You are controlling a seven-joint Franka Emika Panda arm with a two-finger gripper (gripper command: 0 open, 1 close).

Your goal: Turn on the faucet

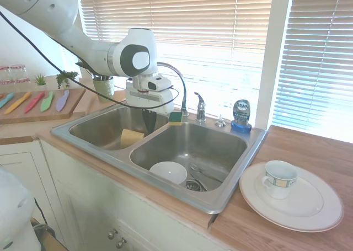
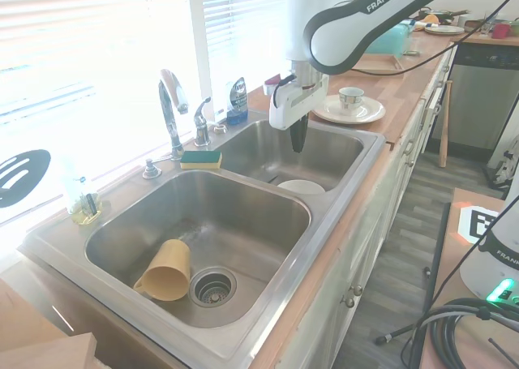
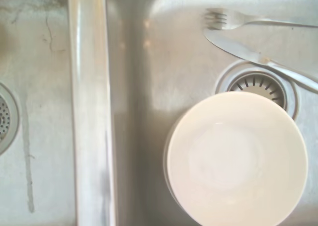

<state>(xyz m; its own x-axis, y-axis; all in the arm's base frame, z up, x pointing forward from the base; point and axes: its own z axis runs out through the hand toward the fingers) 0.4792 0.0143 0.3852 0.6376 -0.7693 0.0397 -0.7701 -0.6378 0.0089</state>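
Pincer (image 2: 298, 144) hung above the sink divider (image 1: 144, 136), fingers together (empty), well apart from the faucet (image 2: 172, 109).

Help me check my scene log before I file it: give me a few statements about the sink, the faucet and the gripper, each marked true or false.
1. The gripper hangs over the sink divider, clear of the faucet. True.
2. The gripper is clamped on a sponge. False: its fingers are together and hold nothing; the sponge lies on the sink's back ledge.
3. A white bowl sits in the basin beside a fork and a knife. True.
4. The yellow cup stands upright on the counter. False: it lies on its side in the other basin.
5. Water runs from the spout. False: none shows.
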